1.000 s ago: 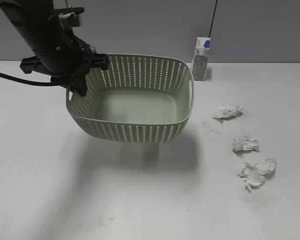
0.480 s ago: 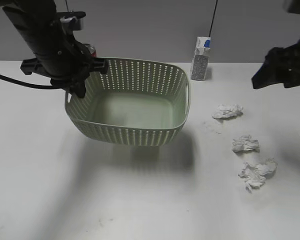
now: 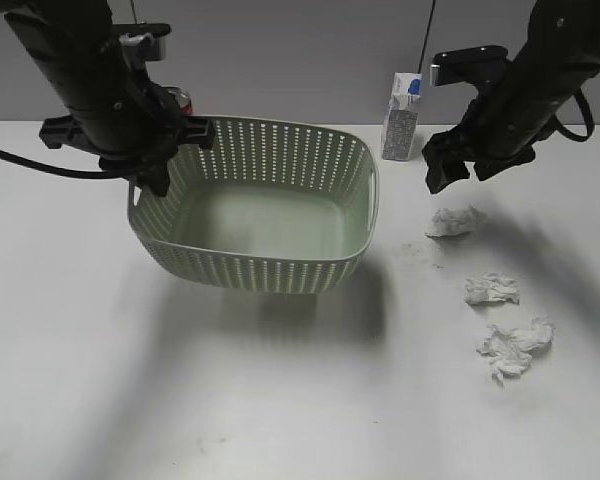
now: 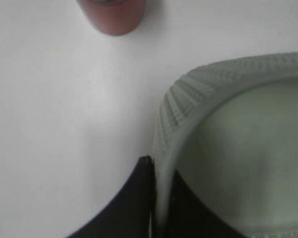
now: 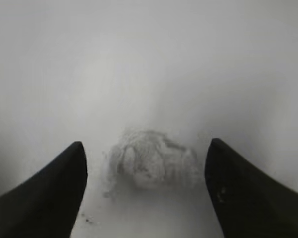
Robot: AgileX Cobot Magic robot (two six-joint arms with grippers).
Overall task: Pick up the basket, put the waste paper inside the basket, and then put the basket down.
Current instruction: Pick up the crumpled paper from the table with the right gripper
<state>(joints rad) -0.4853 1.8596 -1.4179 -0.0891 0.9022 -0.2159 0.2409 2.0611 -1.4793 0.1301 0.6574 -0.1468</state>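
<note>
The pale sage-green basket hangs tilted above the table. My left gripper is shut on its left rim; the left wrist view shows the rim pinched between my left gripper's jaws. Three crumpled white waste paper wads lie on the right: the far one, the middle one and the near one. My right gripper is open and hovers just above the far wad, which shows between its fingers in the right wrist view.
A white-and-blue carton stands at the back, left of my right arm. A red can stands behind the basket's left end and shows in the left wrist view. The table is white.
My right arm has come in from the right and now hovers over the far wad. The basket has shifted slightly left in my left gripper.
</note>
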